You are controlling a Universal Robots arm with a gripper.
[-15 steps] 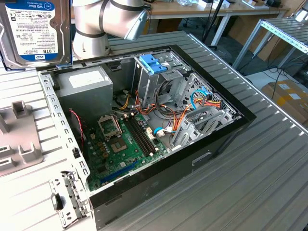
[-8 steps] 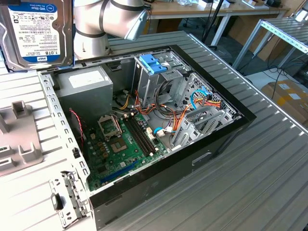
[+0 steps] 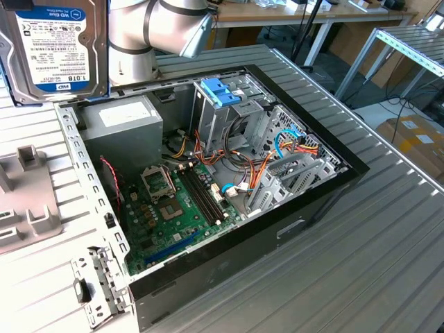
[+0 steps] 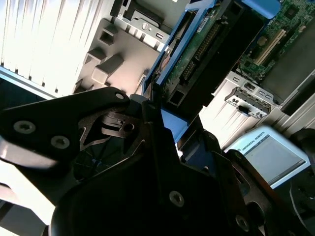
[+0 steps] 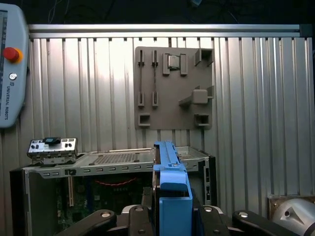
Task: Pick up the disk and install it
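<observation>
Claw (image 5: pixel 170 219) clamped on the flat silver-grey metal hard disk (image 3: pixel 52 45), which has a white printed label and blue plastic side rails. Disk hangs at ten o'clock in the exterior view, apart from the open black computer case (image 3: pixel 229 173) (not seated). Judged stiff, fairly heavy and smooth, with a fragile circuit side. Best held by the rail edges.

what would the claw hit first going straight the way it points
Probably the metal frame of the computer case, met by the disk the claw holds; depth is unclear, so maybe the table beside it.
</observation>
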